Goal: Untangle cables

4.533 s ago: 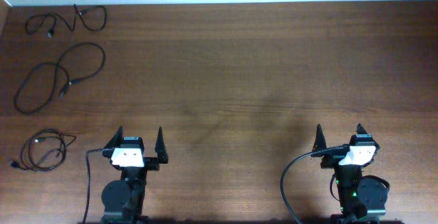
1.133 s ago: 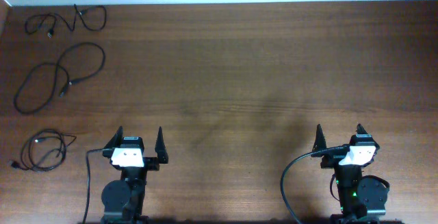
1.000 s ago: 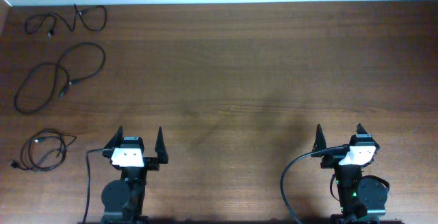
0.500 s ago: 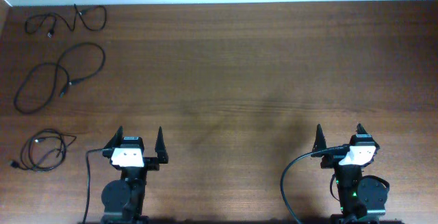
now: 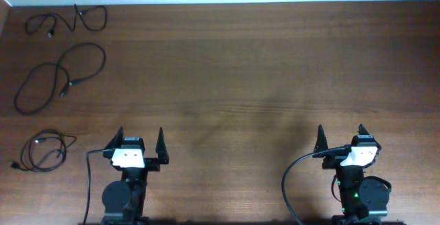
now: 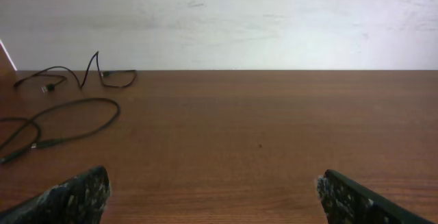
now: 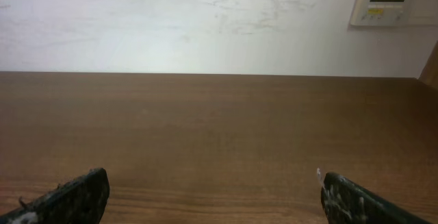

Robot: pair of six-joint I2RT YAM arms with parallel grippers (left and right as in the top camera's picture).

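Overhead, cables [image 5: 71, 82] lie separate, leftward on the table [image 5: 261, 67] (left gripper [image 5: 141, 132], right gripper [image 5: 341, 127] gape, empty).

Brightness: uneven, soft light across the table [image 5: 275, 60], far right corner dimmer.
Glare: wall [image 6: 274, 18] washed out pale in both wrist views.
Shadows: faint, diffuse smudges mid-table in the overhead view.
Focus: overhead crisp; wrist views blurred at the bottom corners.

On the bench [image 5: 261, 73], three cables lie apart down the left side: far cable [image 5: 67, 20] in the back corner, middle cable [image 5: 58, 77] before it, near cable [image 5: 45, 151] left of the left pincer [image 5: 140, 133]. The right pincer [image 5: 340, 130] stands front right.
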